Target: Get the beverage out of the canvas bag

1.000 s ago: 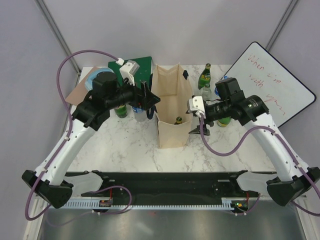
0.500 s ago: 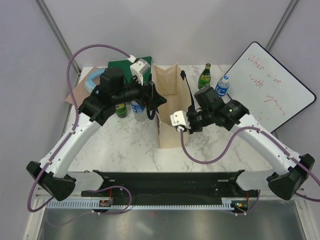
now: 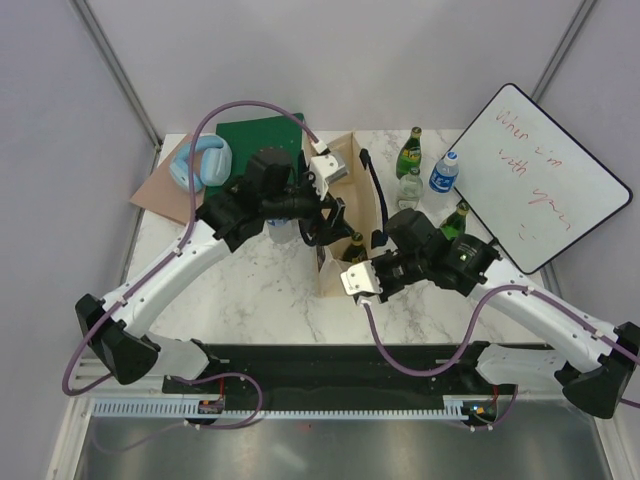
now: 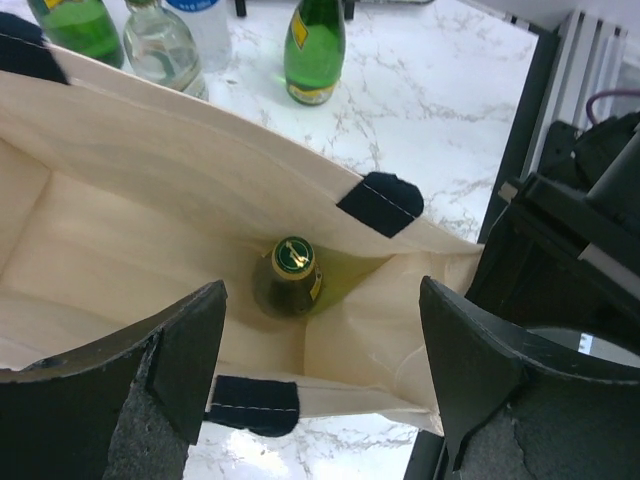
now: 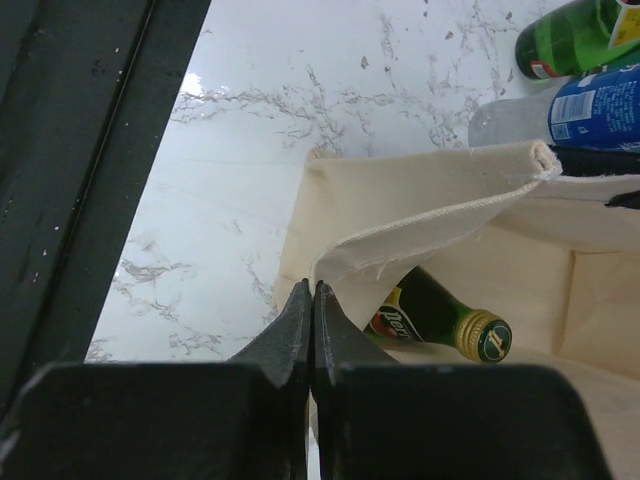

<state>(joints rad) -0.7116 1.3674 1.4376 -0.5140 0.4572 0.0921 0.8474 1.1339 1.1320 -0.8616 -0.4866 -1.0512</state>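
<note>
- My right gripper [image 5: 313, 300] is clenched on the near rim of the canvas bag [image 5: 430, 200].
- My left gripper [image 4: 322, 340] hangs spread wide over the bag's mouth (holding nothing).
- The green glass bottle [image 4: 288, 278] sits inside the bag, cap up, toward its near end.
- Beyond the bag, other bottles [image 4: 315, 45] stand on the marble table [image 4: 430, 110].

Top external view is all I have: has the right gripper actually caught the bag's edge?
Observer: Yes. The right wrist camera shows the right gripper shut on the fabric rim of the bag.
Operator: And the left gripper?
Observer: The left gripper is open, its fingers spread above the bag's mouth.
Operator: Where's the bottle?
Observer: The bottle sits capped in a bottom corner of the bag, framed between those open fingers.
</note>
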